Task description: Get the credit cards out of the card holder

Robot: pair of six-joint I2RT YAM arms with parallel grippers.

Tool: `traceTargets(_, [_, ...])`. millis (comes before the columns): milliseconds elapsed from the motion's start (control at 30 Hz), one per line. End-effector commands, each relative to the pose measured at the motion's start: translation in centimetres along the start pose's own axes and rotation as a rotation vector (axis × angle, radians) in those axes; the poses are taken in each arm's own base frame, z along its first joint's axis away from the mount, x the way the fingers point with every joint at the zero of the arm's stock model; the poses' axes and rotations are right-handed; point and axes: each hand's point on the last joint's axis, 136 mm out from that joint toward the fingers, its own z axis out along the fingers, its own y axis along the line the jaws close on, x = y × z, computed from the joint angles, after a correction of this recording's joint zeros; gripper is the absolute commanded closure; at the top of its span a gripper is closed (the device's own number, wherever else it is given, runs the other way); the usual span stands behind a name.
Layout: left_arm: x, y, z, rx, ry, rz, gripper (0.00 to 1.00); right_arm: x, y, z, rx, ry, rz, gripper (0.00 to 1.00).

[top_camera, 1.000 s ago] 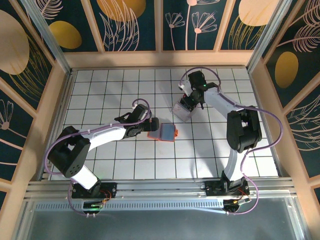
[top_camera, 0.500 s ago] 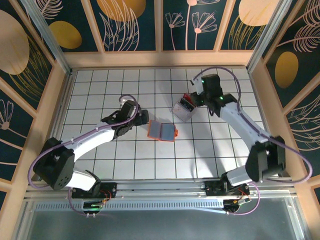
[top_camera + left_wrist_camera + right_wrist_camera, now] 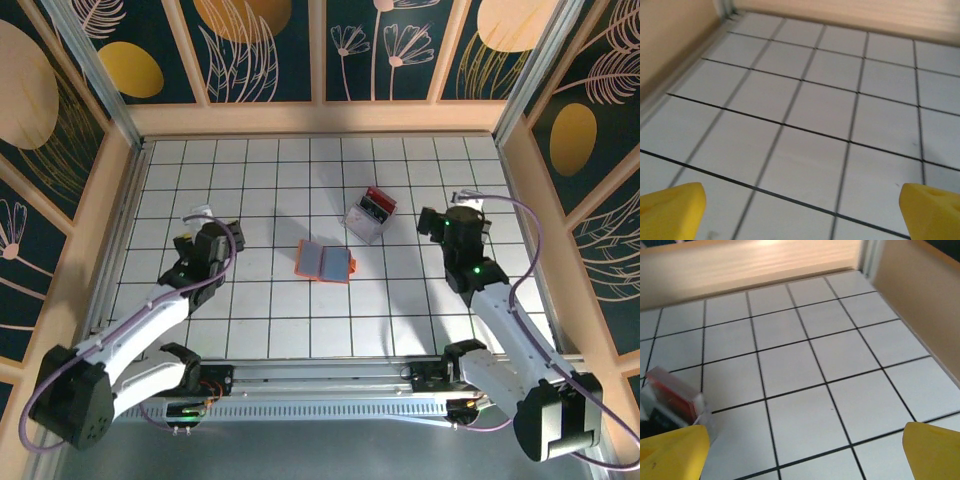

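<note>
The card holder (image 3: 325, 262) lies open and flat mid-table, blue-grey inside facing up, orange rim around it. Just up and right of it, red and black credit cards (image 3: 376, 206) stand on edge in a clear box (image 3: 366, 221); the right wrist view has that box (image 3: 675, 402) at its left edge. My left gripper (image 3: 212, 234) hovers about two tiles left of the holder, open and empty, its yellow fingertips (image 3: 670, 210) wide apart over bare tiles. My right gripper (image 3: 455, 216) hangs right of the box, open, nothing between its fingertips (image 3: 935, 450).
A raised wooden rim (image 3: 320, 118) walls the white tiled table (image 3: 260, 180) on the far, left and right sides. The left wrist view faces the far-left corner (image 3: 727, 10); the right wrist view faces the far-right corner (image 3: 867, 257).
Both arms have pulled back from the middle toward their own sides. The right gripper left the clear box and opened. The left gripper drew away from the holder, which stays open.
</note>
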Motion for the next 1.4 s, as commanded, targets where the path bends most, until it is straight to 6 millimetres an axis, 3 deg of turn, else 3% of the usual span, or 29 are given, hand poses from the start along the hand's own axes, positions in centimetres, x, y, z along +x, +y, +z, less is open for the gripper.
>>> traceTargets(0, [-2.7, 2.7, -0.4, -0.081, -0.210, -0.011, 0.01, -1.1, -2.3, 0.1, 0.094, -0.121, 0.146, 0.01])
traceTargets(200, [-3.2, 4.4, 0.0, -0.054, -0.359, 0.002, 0.01, 0.6, -3.4, 1.1, 0.113, -0.256, 0.125, 0.01])
traceTargets(433, [-2.2, 6.0, 1.6, -0.066, -0.369, 0.035, 0.01, 2.3, -3.8, 2.4, 0.120, -0.279, 0.075, 0.01])
traceTargets(667, [-3.2, 7.3, 2.0, -0.025, -0.442, -0.004, 0.01, 1.8, -3.9, 2.8, 0.104, -0.325, 0.077, 0.01])
traceTargets(867, [-3.4, 6.3, 2.7, 0.034, -0.449, 0.046, 0.01, 0.8, -4.1, 2.8, 0.075, -0.369, 0.088, 0.01])
traceTargets(967, [-3.6, 5.6, 2.2, 0.090, -0.481, 0.031, 0.01, 0.7, -4.1, 2.9, 0.068, -0.377, 0.095, 0.01])
traceTargets(1033, [-3.7, 4.2, 1.9, 0.172, -0.490, 0.043, 0.01, 0.8, -4.3, 2.9, 0.068, -0.379, 0.100, 0.01])
traceTargets(1367, [-1.8, 1.1, 2.8, 0.325, -0.432, 0.156, 0.01, 0.8, -3.8, 2.7, 0.028, -0.399, 0.109, 0.01])
